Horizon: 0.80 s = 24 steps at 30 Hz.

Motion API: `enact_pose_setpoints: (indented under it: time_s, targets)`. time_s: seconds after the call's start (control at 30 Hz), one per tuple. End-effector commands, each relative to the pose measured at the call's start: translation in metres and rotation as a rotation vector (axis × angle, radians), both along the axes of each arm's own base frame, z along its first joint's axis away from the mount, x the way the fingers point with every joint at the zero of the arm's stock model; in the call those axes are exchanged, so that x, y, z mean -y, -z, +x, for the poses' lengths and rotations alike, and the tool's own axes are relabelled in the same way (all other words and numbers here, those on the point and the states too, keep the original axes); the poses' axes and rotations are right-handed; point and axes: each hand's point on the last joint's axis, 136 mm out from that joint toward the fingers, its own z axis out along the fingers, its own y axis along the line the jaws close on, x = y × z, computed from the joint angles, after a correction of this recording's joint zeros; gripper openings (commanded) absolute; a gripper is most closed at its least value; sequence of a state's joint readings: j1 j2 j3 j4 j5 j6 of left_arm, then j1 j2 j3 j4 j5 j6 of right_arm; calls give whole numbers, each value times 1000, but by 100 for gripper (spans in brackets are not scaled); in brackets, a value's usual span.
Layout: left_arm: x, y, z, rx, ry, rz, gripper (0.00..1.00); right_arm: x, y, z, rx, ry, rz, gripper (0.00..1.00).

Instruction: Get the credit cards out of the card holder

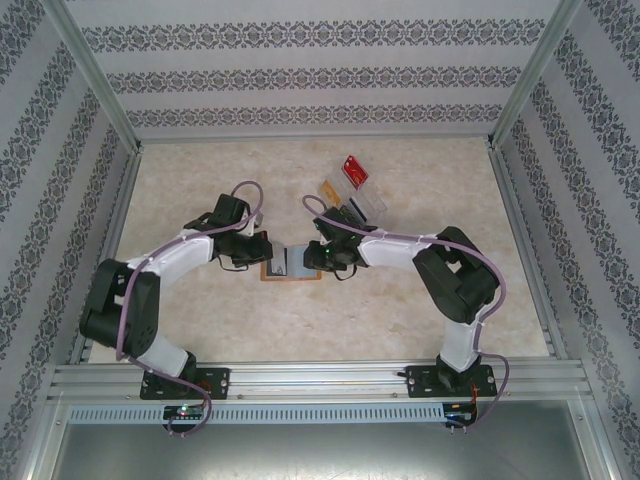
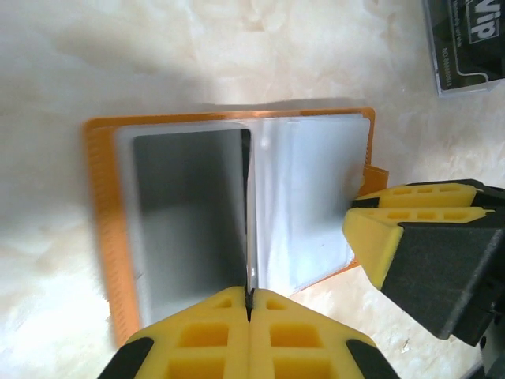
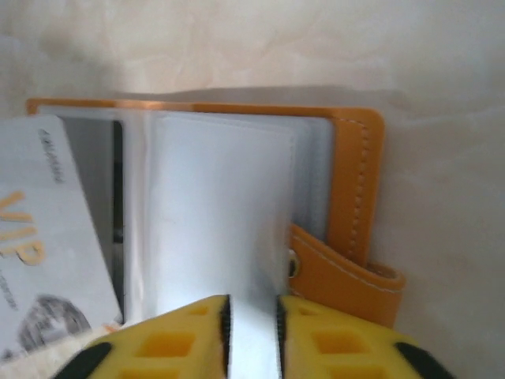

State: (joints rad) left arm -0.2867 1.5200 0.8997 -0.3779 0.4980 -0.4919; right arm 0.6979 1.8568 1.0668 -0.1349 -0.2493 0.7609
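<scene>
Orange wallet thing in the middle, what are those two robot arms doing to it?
They are working on the card holder, which lies open on the table. The left gripper is shut on one of its see-through pages, and the right gripper is open at another page near the side tab. A card marked VIP sits tilted at the holder's left side in the right wrist view; whether it is fully out, I cannot tell.
</scene>
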Motion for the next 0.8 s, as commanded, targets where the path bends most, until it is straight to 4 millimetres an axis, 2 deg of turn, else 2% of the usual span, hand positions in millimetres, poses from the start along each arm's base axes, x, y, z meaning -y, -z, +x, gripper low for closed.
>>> enact_pose_setpoints:
  time_s: [0.0,0.17,0.37,0.47,0.67,0.77]
  targets:
    - [-19,-6,-13,5,-9,92,0,-3,-34,5,58,-9,111,34]
    - [-3,-44,-7,77,1,-24,0,-12,-72,5,93,-41,293,59]
    - [24,-91,-2,133,31,-224,0,-20,-108,3,109,-71,464,76]
    - [30,-109,-2,147,18,-300,0,-21,-121,4,108,-61,535,83]
    - [42,-142,-8,153,9,-455,0,-28,-151,-1,100,-89,694,86]
    - [44,-158,-10,177,-4,-515,0,-30,-163,-2,88,-105,744,82]
